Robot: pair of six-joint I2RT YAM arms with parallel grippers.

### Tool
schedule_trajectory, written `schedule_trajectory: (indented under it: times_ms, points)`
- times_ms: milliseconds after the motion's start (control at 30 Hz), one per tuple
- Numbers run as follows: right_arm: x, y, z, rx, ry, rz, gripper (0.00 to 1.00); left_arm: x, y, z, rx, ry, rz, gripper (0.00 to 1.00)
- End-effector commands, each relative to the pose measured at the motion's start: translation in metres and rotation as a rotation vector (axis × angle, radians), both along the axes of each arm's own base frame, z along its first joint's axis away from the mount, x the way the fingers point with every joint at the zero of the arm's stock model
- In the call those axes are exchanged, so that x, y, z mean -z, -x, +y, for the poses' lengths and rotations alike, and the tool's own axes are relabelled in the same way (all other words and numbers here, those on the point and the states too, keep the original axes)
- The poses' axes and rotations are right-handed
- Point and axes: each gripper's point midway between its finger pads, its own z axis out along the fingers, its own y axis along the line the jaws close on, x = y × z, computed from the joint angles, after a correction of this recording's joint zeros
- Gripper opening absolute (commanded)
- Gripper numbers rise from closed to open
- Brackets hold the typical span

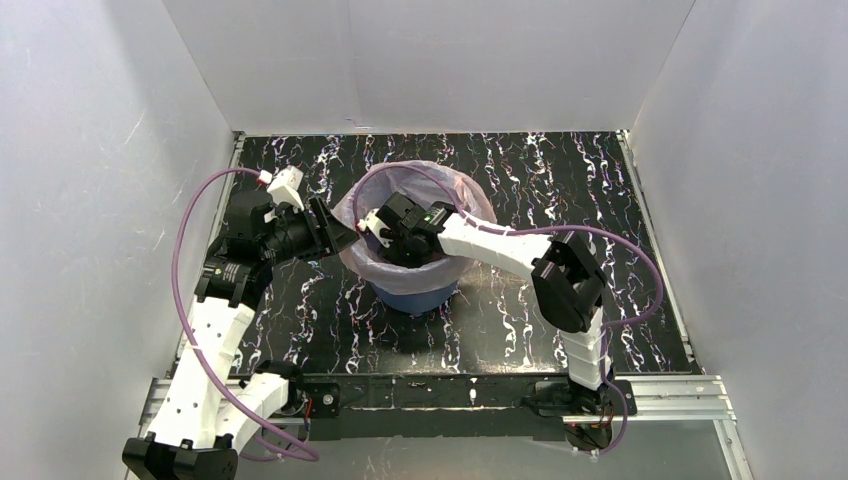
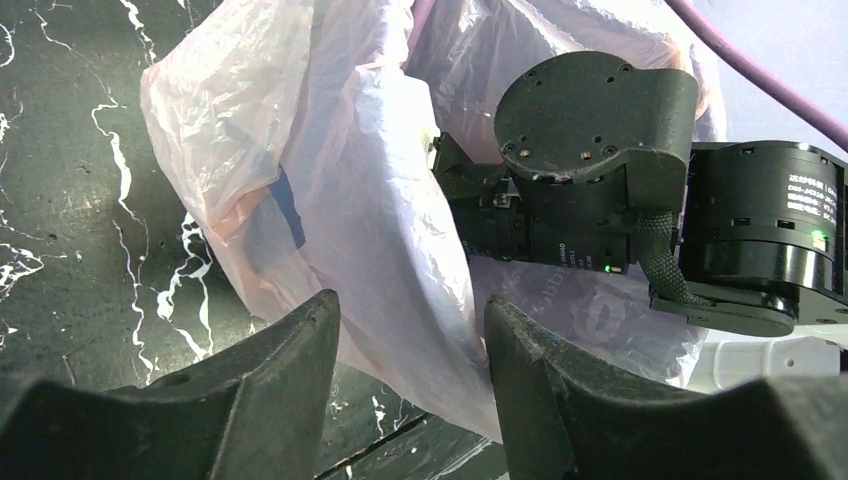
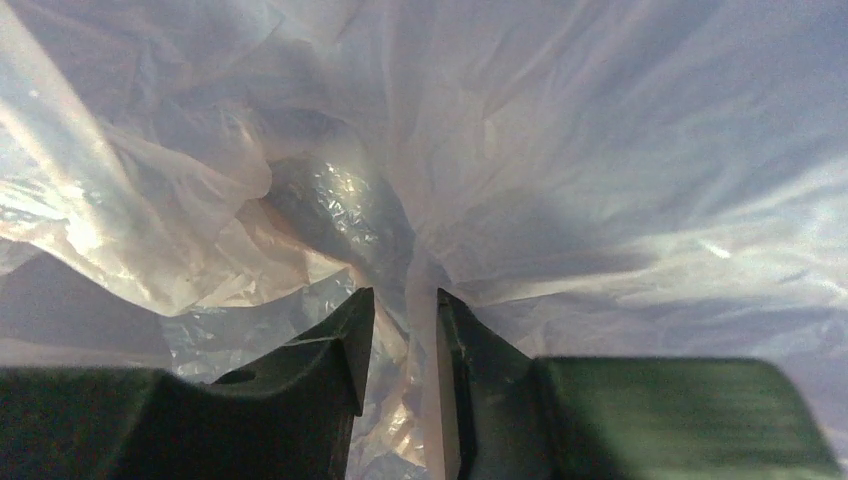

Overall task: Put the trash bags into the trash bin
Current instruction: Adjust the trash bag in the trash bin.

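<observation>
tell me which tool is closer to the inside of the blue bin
Right. The right tool is down inside the blue bin, part open around a fold of the pink bag. The left tool is outside, beside the rim, open.

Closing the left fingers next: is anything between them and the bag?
Nothing visible does. The pink bag hangs directly before the open left gripper, draped over the side of the blue bin. The right arm's wrist sits beyond that film, in the bag's mouth.

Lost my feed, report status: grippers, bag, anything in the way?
Left gripper open, beside the bag. Right gripper part open at bag film inside the bin. Bag draped over the bin rim. Nothing else in the way.
</observation>
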Motion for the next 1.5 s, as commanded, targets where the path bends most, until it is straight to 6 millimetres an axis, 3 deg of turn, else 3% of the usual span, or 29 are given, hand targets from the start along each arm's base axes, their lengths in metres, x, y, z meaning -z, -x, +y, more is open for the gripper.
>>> schedule_trajectory:
  times_ms: [0, 233, 433, 633, 833, 1033, 1467]
  points:
    - [-0.026, -0.001, 0.009, -0.011, -0.064, -0.008, 0.39, 0.001, 0.001, -0.002, 0.034, -0.004, 0.007, 0.52]
    - [-0.090, 0.002, 0.019, -0.040, -0.258, -0.093, 0.49, 0.000, 0.001, -0.002, 0.030, -0.003, 0.010, 0.52]
    - [-0.114, 0.007, 0.012, -0.056, -0.278, -0.118, 0.50, 0.000, 0.001, -0.003, 0.029, 0.009, 0.007, 0.52]
    - [-0.150, -0.043, -0.012, 0.169, -0.264, -0.351, 0.46, -0.002, 0.000, -0.004, 0.036, 0.010, 0.006, 0.52]
    - [-0.120, -0.070, -0.033, 0.248, -0.175, -0.366, 0.43, 0.000, 0.000, -0.005, 0.049, 0.009, 0.013, 0.50]
    - [-0.079, -0.059, -0.023, 0.169, -0.184, -0.304, 0.40, 0.003, -0.001, -0.006, 0.053, 0.006, 0.022, 0.49]
    - [-0.039, -0.050, -0.019, 0.059, -0.116, -0.233, 0.39, 0.002, -0.003, -0.008, 0.073, -0.001, 0.030, 0.45]
